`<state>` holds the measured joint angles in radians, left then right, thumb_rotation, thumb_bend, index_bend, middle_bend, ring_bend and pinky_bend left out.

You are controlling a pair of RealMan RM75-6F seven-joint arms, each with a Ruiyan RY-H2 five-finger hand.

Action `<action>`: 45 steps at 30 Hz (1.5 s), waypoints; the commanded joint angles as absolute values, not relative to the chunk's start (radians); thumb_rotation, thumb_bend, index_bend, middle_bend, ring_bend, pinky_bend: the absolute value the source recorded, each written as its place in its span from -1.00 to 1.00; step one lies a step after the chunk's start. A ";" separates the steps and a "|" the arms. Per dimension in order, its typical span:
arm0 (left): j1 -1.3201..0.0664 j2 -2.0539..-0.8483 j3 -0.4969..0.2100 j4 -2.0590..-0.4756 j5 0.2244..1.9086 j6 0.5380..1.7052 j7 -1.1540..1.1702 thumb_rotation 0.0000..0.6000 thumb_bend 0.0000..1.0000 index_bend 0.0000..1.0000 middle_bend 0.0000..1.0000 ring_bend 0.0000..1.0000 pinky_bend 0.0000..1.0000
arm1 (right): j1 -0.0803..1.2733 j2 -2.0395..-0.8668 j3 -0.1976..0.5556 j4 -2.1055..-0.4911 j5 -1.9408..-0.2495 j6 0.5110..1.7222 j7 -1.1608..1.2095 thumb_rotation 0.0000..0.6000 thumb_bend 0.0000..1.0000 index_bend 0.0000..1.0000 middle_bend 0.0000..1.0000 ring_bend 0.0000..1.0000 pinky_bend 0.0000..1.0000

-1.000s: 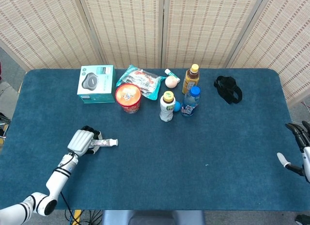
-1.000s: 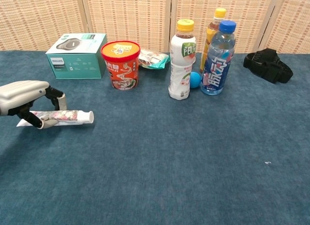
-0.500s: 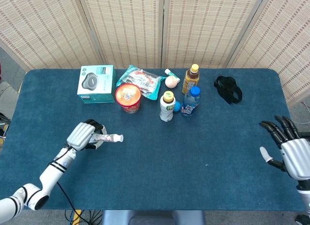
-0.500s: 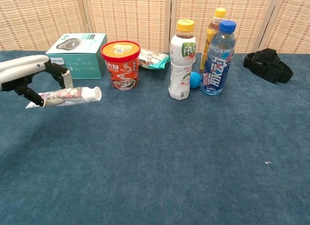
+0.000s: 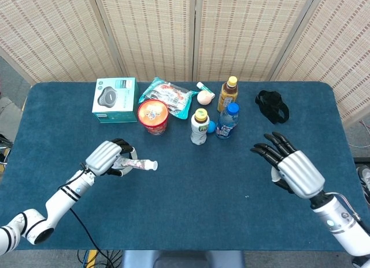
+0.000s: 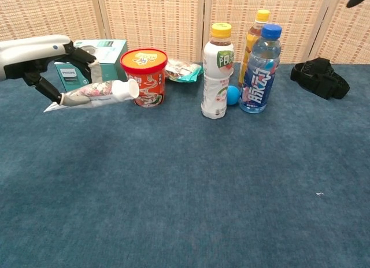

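A: What does your left hand [image 5: 108, 157] have?

B: Your left hand grasps a tube [image 5: 137, 163], fingers wrapped round its tail end. The tube lies nearly level, clear of the table [image 5: 185, 222], its white cap pointing toward three o'clock. In the chest view the cap shows just in front of the red cup [image 6: 144, 77].

A: And your right hand [image 5: 292, 168]?

B: It holds nothing. Its fingers are spread apart above the table, tips pointing toward ten o'clock.

A: What lies past the tube?

B: At twelve o'clock from it sit the red cup and a teal box [image 5: 114, 99]. At two o'clock stand the bottles [image 5: 200, 126]. A black strap [image 5: 272, 105] lies at twelve o'clock from your right hand.
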<state>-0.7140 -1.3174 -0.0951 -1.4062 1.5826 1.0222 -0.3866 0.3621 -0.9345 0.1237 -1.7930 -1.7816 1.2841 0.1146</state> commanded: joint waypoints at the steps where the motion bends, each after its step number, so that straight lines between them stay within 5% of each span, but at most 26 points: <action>1: -0.728 -1.308 -0.096 -1.419 1.585 1.011 -0.393 1.00 -0.08 0.18 0.10 -0.32 -0.52 | 0.429 -0.949 0.145 -1.827 -1.779 1.214 0.105 1.00 0.75 -0.51 -0.53 -0.87 -1.00; 6: -0.743 -1.294 -0.096 -1.440 1.582 0.999 -0.411 1.00 -0.06 0.18 0.10 -0.32 -0.52 | 0.500 -0.973 0.161 -1.834 -1.769 1.149 0.104 0.98 0.75 -0.40 -0.53 -0.91 -1.00; 9: -0.749 -1.291 -0.093 -1.442 1.580 0.993 -0.415 1.00 -0.06 0.18 0.10 -0.32 -0.52 | 0.535 -0.984 0.167 -1.839 -1.763 1.115 0.088 0.68 0.69 -0.33 -0.56 -1.00 -1.00; 11: -0.753 -1.290 -0.092 -1.441 1.577 0.986 -0.415 1.00 -0.06 0.18 0.10 -0.32 -0.52 | 0.555 -0.988 0.171 -1.844 -1.752 1.088 0.068 0.40 0.41 -0.32 -0.62 -1.00 -1.00; 16: -0.762 -1.293 -0.093 -1.436 1.565 0.977 -0.418 1.00 -0.06 0.18 0.10 -0.32 -0.52 | 0.600 -1.006 0.190 -1.867 -1.701 1.031 -0.007 0.06 -0.43 -0.32 -0.73 -1.00 -1.00; 20: -0.769 -1.294 -0.094 -1.434 1.555 0.969 -0.415 1.00 -0.06 0.18 0.10 -0.32 -0.52 | 0.629 -1.023 0.203 -1.880 -1.662 1.002 -0.057 -0.04 -0.72 -0.32 -0.78 -1.00 -1.00; 33: -0.789 -1.295 -0.098 -1.435 1.528 0.942 -0.414 1.00 -0.06 0.17 0.10 -0.32 -0.52 | 0.706 -1.096 0.223 -1.891 -1.543 0.933 -0.188 -0.10 -1.00 -0.32 -0.93 -1.00 -1.00; 45: -0.794 -1.296 -0.097 -1.431 1.516 0.938 -0.409 1.00 -0.06 0.17 0.10 -0.32 -0.52 | 0.752 -1.130 0.224 -1.880 -1.471 0.903 -0.227 -0.11 -1.00 -0.73 -0.99 -1.00 -1.00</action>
